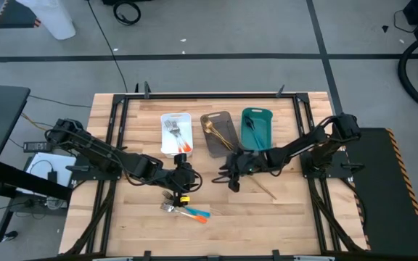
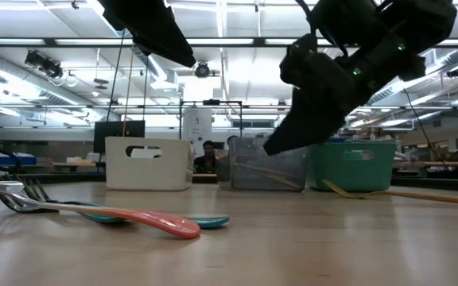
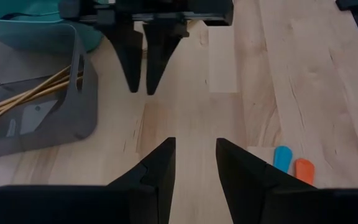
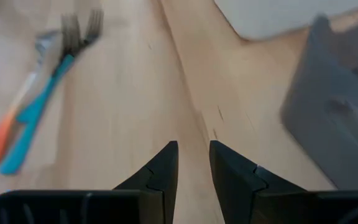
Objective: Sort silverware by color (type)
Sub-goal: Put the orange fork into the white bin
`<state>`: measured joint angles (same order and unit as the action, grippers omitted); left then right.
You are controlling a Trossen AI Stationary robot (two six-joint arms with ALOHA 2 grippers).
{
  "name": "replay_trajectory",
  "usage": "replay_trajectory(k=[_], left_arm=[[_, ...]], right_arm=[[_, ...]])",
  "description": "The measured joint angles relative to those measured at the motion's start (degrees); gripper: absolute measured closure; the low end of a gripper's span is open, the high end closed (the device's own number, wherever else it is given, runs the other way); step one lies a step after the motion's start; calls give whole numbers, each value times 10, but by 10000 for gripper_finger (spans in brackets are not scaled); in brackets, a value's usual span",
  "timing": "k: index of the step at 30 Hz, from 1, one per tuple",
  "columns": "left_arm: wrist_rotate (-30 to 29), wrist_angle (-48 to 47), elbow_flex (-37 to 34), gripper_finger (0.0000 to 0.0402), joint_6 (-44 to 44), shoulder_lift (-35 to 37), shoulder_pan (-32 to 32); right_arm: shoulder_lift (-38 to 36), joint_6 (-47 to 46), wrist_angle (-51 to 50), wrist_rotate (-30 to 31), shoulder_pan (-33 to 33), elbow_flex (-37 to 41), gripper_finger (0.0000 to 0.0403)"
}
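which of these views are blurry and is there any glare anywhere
Right wrist view: the loose silverware is smeared with blur. Low view: bright ceiling lights glare overhead, the right pincer shows only as a dark silhouette, and the near tabletop looks soft. High view and left wrist view: evenly lit, no glare.

White bin (image 1: 175, 123), grey bin (image 1: 227, 145), teal bin (image 1: 265, 119); gold cutlery (image 1: 218, 132), orange (image 1: 194, 216) and teal handles (image 1: 199, 212), pale wood table (image 1: 289, 217).
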<state>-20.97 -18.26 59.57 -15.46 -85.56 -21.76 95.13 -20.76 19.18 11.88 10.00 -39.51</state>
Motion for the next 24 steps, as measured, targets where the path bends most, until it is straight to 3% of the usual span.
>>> replay_trajectory(k=[7,17,24], left_arm=[[0,0,0,279,0,0,0],[0,0,0,279,-4,0,0],[0,0,0,278,-4,0,0]], right_arm=[[0,-22,-49,49,29,0,300],[-3,-83,-136,48,50,0,300],[-55,-125,-242,41,58,0,300]])
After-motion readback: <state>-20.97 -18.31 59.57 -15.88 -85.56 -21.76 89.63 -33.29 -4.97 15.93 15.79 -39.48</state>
